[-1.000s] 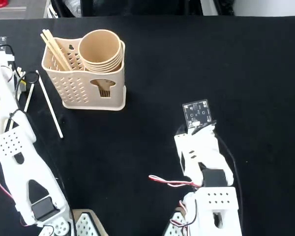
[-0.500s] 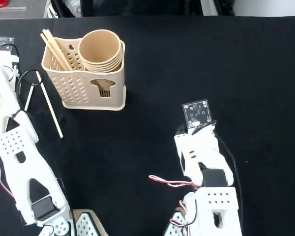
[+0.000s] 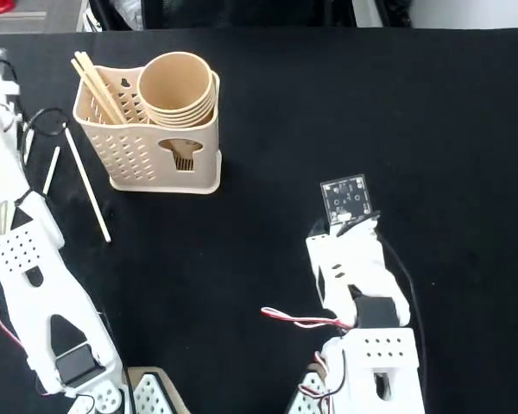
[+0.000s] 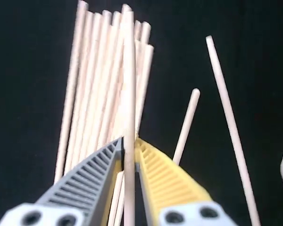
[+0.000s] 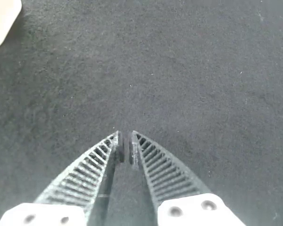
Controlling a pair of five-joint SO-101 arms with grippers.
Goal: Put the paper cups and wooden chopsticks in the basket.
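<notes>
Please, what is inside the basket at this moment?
A stack of paper cups sits in one compartment of the basket; wooden chopsticks lean in the other. The walls cover their lower parts and the basket's floor.

We see the basket (image 3: 138, 155) far left on the table (image 3: 371, 103) — cups (image 3: 177, 82) and chopsticks (image 3: 95, 84) in it — and loose chopsticks (image 3: 87, 184) lying just left of it.

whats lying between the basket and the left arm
A long wooden chopstick and a shorter-looking one lie loose on the black table there, the long one nearer the basket, the other beside the left arm; the high view shows it.
</notes>
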